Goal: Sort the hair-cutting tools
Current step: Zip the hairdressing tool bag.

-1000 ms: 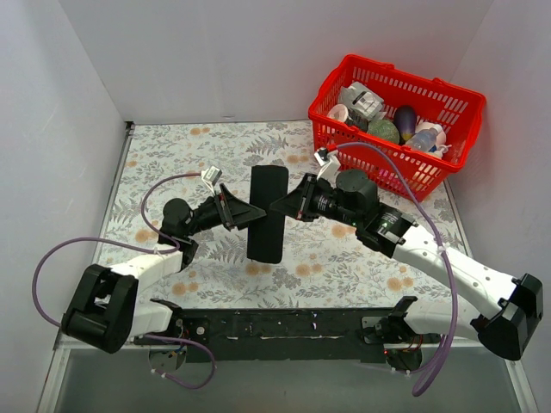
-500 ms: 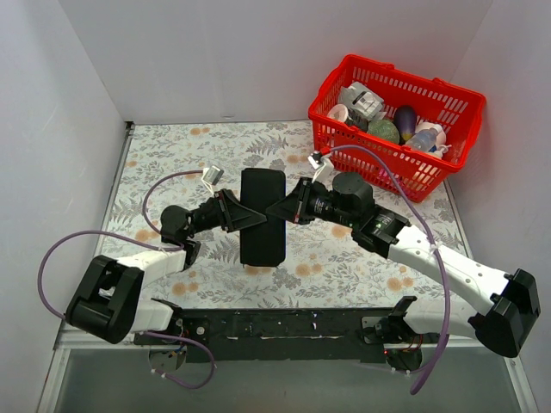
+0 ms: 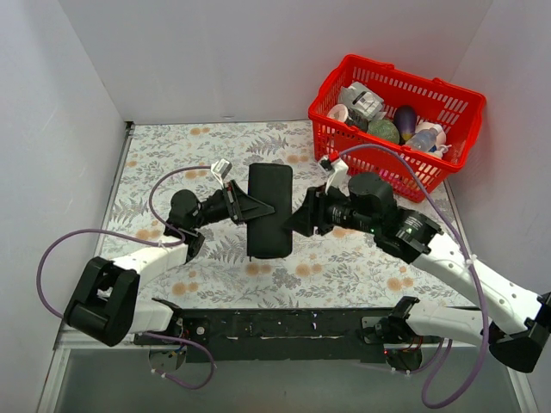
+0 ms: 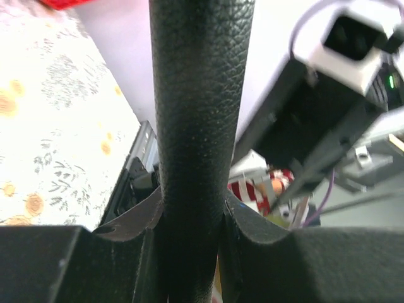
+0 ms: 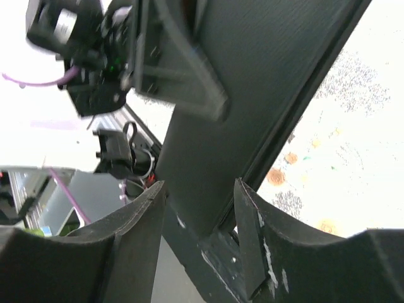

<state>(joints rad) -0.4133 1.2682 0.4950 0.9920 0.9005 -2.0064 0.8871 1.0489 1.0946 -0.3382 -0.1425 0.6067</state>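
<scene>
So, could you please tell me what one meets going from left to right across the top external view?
The left pincer clamped on the case's left edge → flat black case → right pincer at its right edge → red basket.

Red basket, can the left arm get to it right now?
Probably not. The left gripper is clamped on the black case, and the red basket sits far right, beyond the right gripper, which is half open at the same case.

A lab test cell: plain white walls (image 3: pixel 77 103) box in a floral-patterned surface (image 3: pixel 181 146), arms bolted at its near edge.
</scene>
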